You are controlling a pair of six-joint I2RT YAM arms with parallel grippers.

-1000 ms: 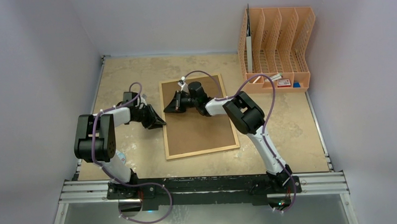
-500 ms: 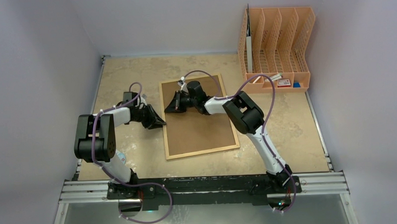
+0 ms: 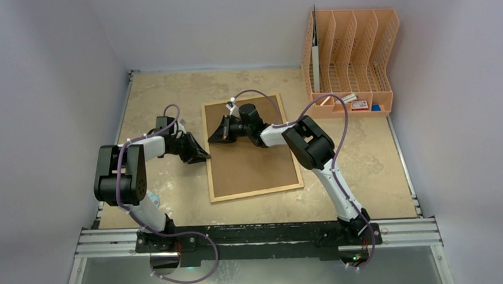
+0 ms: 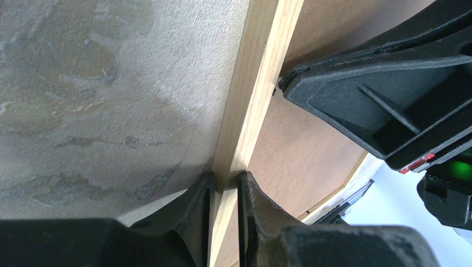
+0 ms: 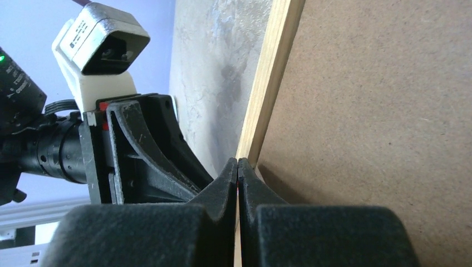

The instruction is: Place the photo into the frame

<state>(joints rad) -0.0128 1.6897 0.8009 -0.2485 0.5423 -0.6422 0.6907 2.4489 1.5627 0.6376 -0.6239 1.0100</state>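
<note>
The desk (image 3: pixel 159 95) is carrying the frame (image 3: pixel 256 167), which is lying face down near the middle, with its brown back showing upward. An orange file organiser (image 3: pixel 353 56) is standing at the far right corner of the desk. The left hand (image 4: pixel 225 186) is grasping the frame's left wooden border, with one finger on each side of it. The right hand (image 5: pixel 237 167) is clenched, its fingertips pressing together with nothing seen between them. The tips are sitting on the brown back just inside the same border, a little nearer to the far edge of the desk.
</note>
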